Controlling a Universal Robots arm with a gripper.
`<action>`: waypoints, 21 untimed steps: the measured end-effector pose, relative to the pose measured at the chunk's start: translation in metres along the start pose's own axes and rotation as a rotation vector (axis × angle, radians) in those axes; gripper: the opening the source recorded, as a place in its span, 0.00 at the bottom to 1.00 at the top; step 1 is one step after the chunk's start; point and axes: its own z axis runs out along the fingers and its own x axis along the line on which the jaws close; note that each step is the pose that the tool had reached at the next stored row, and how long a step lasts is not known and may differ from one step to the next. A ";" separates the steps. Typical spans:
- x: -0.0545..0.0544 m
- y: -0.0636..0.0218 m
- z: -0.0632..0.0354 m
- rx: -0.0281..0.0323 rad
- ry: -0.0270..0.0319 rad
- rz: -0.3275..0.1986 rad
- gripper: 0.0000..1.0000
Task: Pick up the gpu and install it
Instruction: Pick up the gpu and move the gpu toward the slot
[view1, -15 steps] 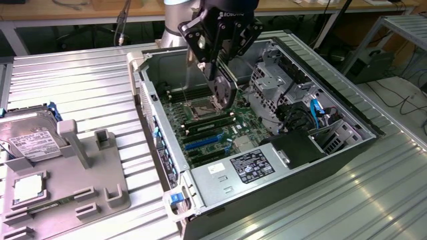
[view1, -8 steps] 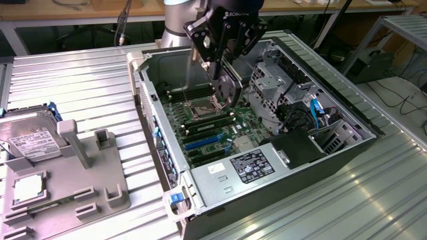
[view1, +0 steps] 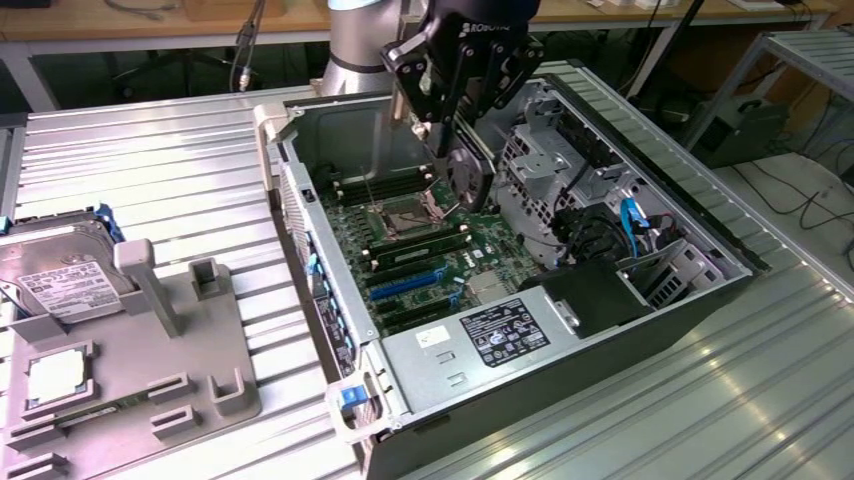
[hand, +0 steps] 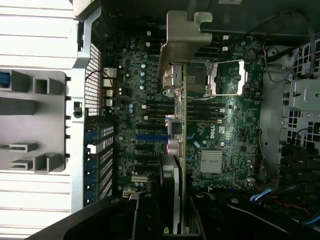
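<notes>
My gripper (view1: 441, 125) hangs over the open computer case (view1: 304, 215), shut on the gpu (view1: 465, 178). The card is held on edge above the green motherboard (view1: 441, 255), over the CPU socket (view1: 400, 215) and clear of the board. In the wrist view the gpu (hand: 183, 145) runs edge-on away from my gripper (hand: 175, 220), with its silver end bracket (hand: 182, 40) at the far end and the cooler (hand: 169, 185) near the black fingers (hand: 150, 220). The blue expansion slots (view1: 407, 285) lie on the board nearer the case's front corner; one blue slot (hand: 150, 136) lies beside the card.
A grey fixture (view1: 134, 380) on the exterior view's left holds a silver hard drive (view1: 60, 275) and a square CPU chip (view1: 56, 378). Inside the case are a power supply (view1: 494, 335), a drive cage (view1: 554, 170) and blue cables (view1: 627, 225). Ribbed metal tabletop (view1: 160, 170) surrounds the case.
</notes>
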 end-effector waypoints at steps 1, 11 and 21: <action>-0.001 0.0000 0.0000 0.0001 0.0001 0.000 0.28; -0.013 -0.0006 0.0001 0.0000 0.0000 0.000 0.28; -0.026 -0.0011 0.0001 0.0001 0.0000 0.000 0.28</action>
